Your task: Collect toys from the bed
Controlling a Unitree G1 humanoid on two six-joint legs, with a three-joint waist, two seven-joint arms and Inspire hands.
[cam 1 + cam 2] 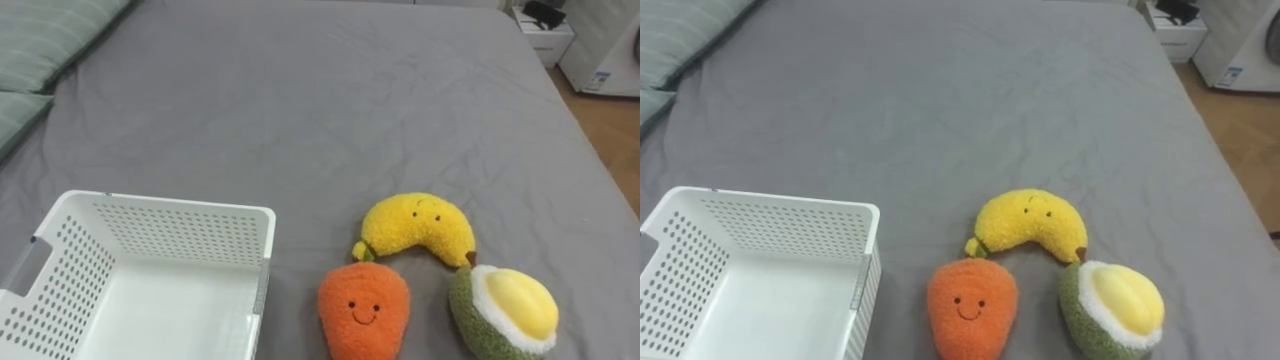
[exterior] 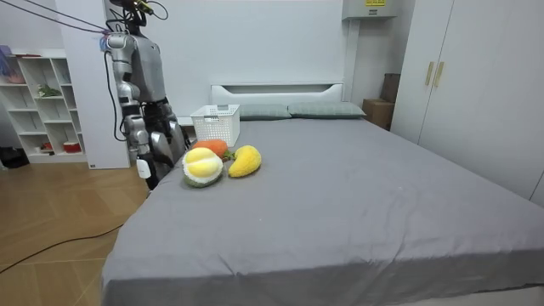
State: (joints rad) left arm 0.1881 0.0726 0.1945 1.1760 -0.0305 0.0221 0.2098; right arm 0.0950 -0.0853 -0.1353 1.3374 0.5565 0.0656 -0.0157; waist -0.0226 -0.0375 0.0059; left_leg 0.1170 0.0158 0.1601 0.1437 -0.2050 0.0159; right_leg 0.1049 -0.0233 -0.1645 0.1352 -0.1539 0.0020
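Right hand [image 2: 143, 167] hangs beside the bed [image 1: 300, 100], grip impossible to tell; three plush toys [image 1: 418, 228], one basket [image 1: 190, 207].

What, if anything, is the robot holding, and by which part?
No toy is held: carrot, banana and avocado lie free on the bed by the basket. The right hand hangs beside the bed edge.

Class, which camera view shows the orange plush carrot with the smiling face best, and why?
The right eye view: the orange plush carrot lies close, face up, unobstructed. The left eye view shows nearly the same. In the room view the green-and-yellow plush avocado hides most of it.
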